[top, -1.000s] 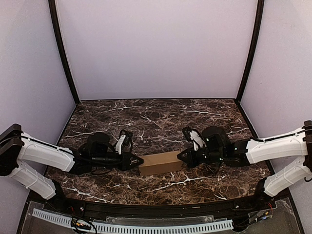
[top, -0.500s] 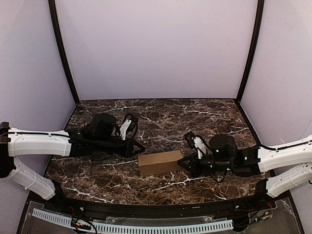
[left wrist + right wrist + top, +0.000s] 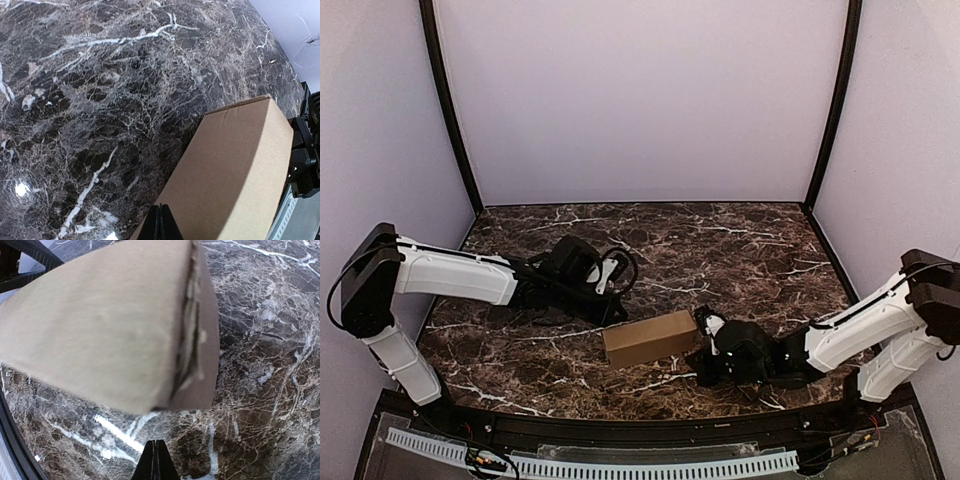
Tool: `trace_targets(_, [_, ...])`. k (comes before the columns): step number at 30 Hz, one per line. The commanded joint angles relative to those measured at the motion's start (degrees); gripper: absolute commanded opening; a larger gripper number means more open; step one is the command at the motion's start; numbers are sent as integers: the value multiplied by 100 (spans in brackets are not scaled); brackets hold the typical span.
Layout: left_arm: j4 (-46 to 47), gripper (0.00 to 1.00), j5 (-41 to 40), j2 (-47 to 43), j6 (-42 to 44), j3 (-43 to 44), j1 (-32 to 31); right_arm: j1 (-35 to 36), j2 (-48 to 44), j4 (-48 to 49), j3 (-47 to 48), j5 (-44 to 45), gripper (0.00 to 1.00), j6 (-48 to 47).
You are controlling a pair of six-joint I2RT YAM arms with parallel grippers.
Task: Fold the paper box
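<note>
Closed-up paper box (image 3: 650,338), plain brown, long and narrow, lying flat on the dark, white-veined marble table (image 3: 720,240), near the front edge and about mid-width, long axis running left to right with the right end swung slightly toward the back. From the left wrist camera, the smooth top face of the paper box (image 3: 235,165) filling the lower right, one long edge slanting up to a far corner. From the right wrist camera, the paper box (image 3: 110,325) very close and blurred, a dark, slightly gaping seam along one edge of its end face. Just behind the box's left end, the left gripper (image 3: 616,312), low over the table and pointing rightward and down toward the box. In its own view, the left gripper (image 3: 160,223) with fingers pressed together into one thin black point, overlapping the box's near edge, contact impossible to judge. Just beside the box's right end, on the near side, the right gripper (image 3: 702,356), also low. In its own view, the right gripper (image 3: 155,460) likewise pinched tight on itself, tip over bare marble just short of the box's lower corner and apart from it. Further out, white arm links (image 3: 450,275) reaching in from both sides, pale lilac walls (image 3: 640,100) all round, black corner posts (image 3: 448,110), a white perforated strip (image 3: 590,465) along the front rail.
</note>
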Motion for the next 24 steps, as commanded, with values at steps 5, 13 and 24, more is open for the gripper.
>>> trace_targets(5, [88,0,521,87,-40,-126,39,-140,844,1006,381,250,0,487])
trace_targets(13, [298,0,671,-280,-297,-643,40,-579,1423,1785,703,-504,0,397])
trace_targets(24, [527,0,621,-801,-560,-1079,43,-742,2291,2244,1168,-1230,0,360])
